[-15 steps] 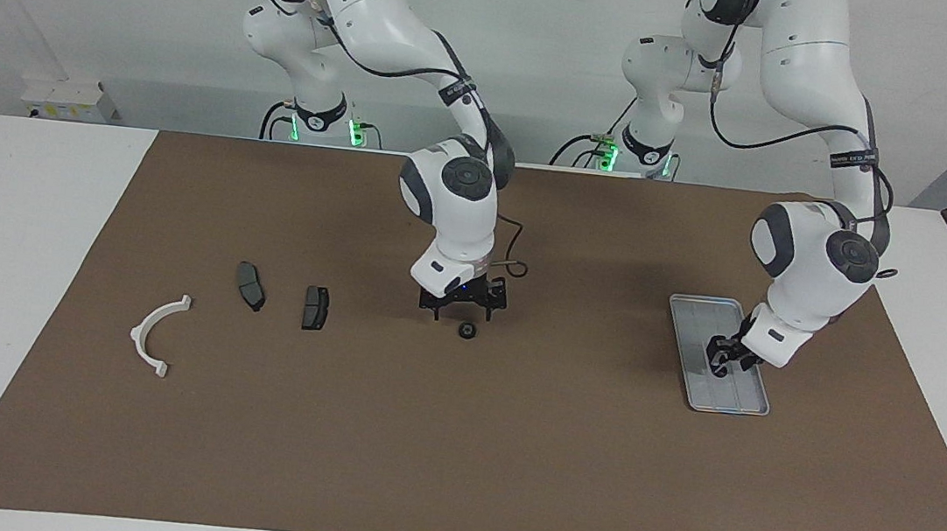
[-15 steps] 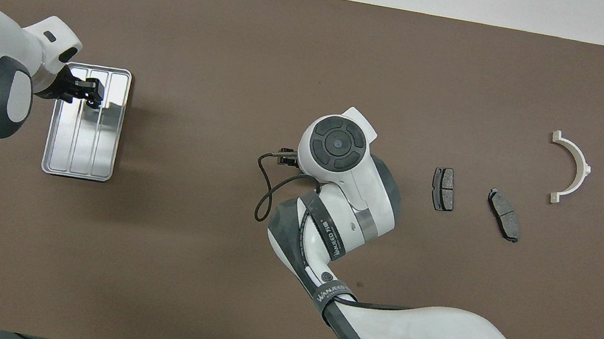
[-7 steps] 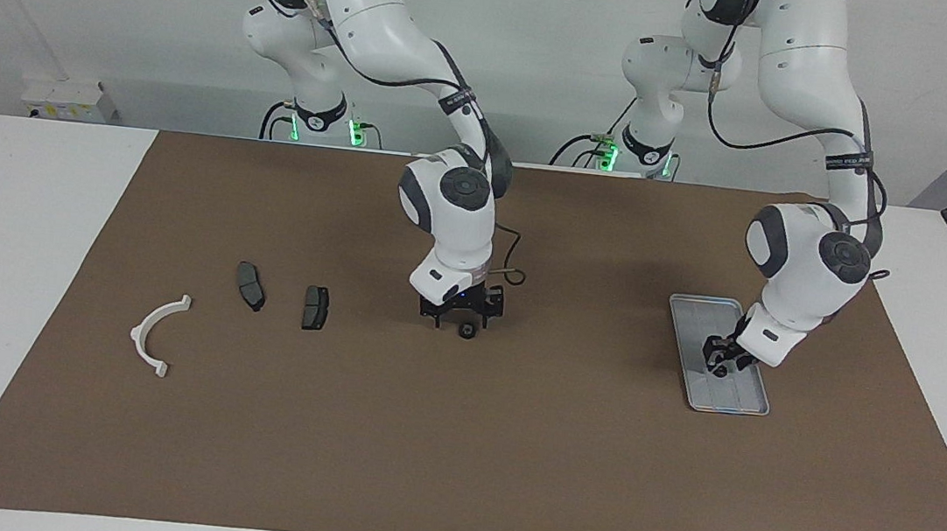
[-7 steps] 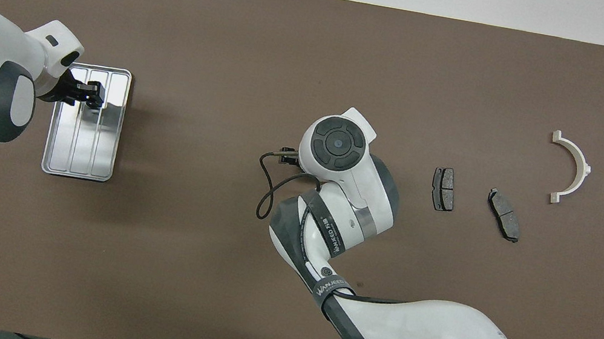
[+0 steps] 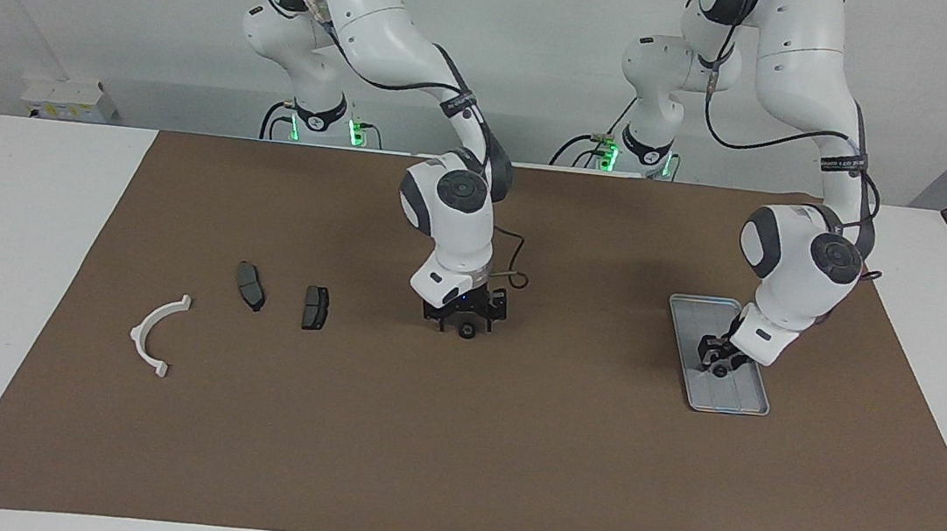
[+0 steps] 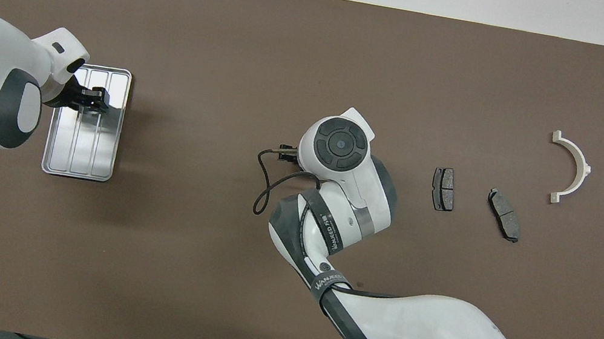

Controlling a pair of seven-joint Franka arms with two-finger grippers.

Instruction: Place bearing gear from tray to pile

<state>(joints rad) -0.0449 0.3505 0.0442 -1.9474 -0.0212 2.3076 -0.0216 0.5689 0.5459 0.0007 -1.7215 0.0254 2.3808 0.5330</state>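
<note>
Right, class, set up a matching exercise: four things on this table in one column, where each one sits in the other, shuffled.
Things:
1. tray
2. white bracket
3. small black round part
4. brown mat

Places:
A. mid-table, under the right gripper
B. covering the tabletop
C. the left arm's end
D. the right arm's end

Pairs: 1-C, 2-D, 3-A, 4-B

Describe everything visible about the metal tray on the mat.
The tray is a flat, silver-grey metal rectangle with rounded corners, a low raised rim and a floor marked by lengthwise ribs that reflect light. It lies flat on the brown mat toward the left arm's end of the table. The left pincer is low over its floor, with a small dark round part at its tips; whether that part still touches the floor cannot be told. Nothing else shows in the tray.
</note>
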